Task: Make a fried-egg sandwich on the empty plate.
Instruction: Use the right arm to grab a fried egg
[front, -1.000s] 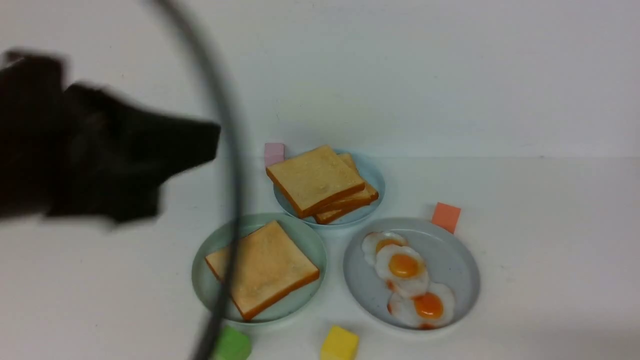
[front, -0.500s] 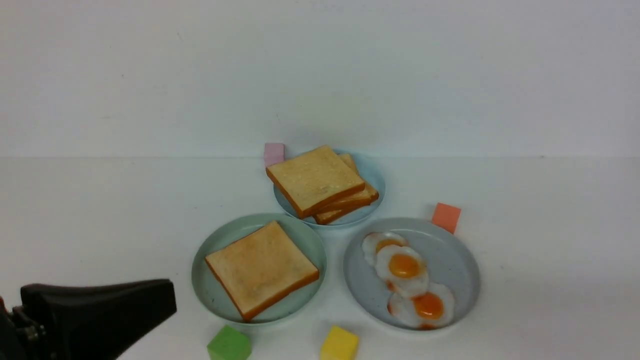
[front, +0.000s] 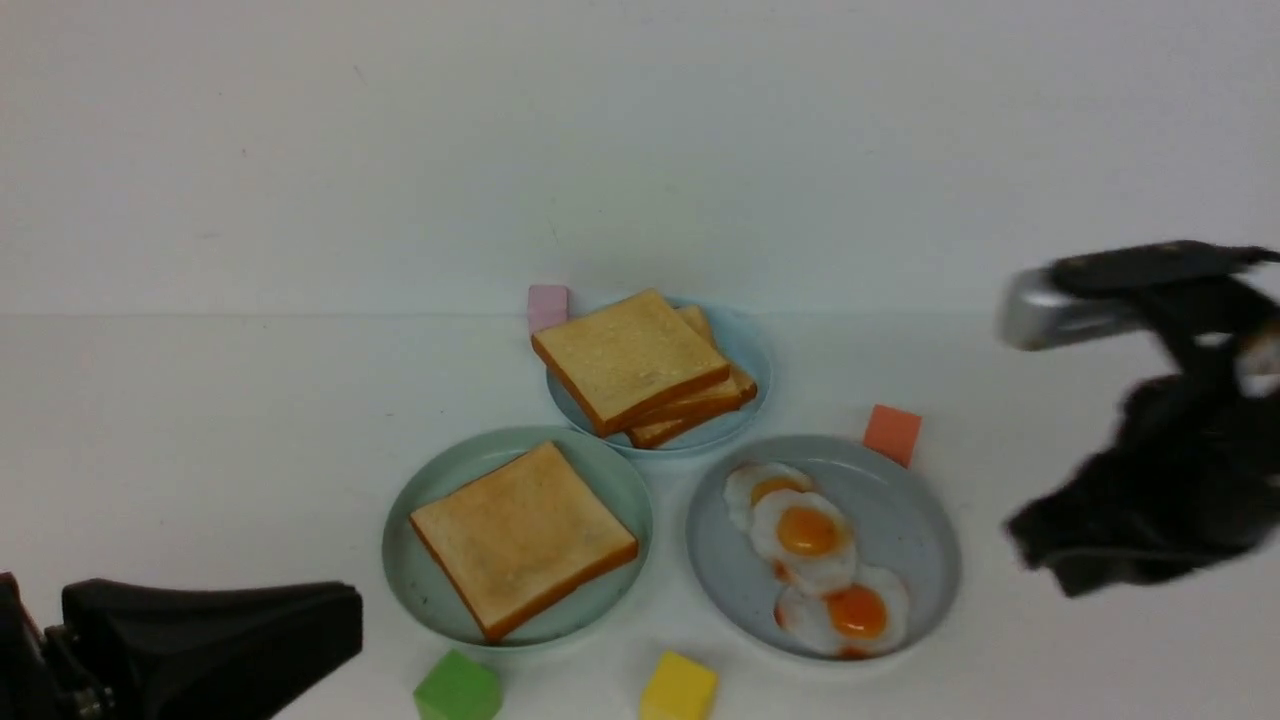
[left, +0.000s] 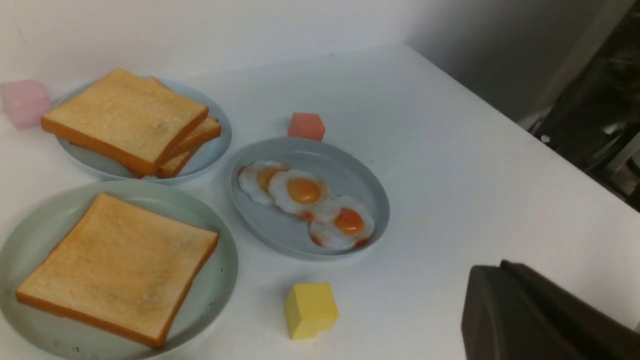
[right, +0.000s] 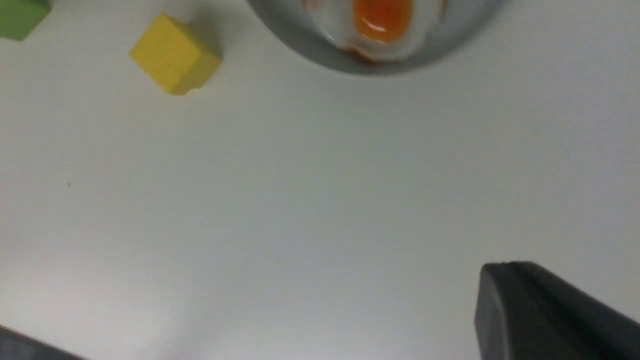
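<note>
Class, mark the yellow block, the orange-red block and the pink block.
yellow block (left: 314, 306): left wrist view, side face
orange-red block (front: 891, 434): front view, top face
pink block (front: 548, 307): front view, face

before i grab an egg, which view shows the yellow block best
The left wrist view: there the yellow block appears whole, with nothing in front of it. The front view cuts it off at the picture's bottom edge. The right wrist view also shows all of it, near the grey-blue plate, but more blurred.

1 plain white wall (front: 640, 150) stands behind a white tabletop (front: 200, 440).
</note>
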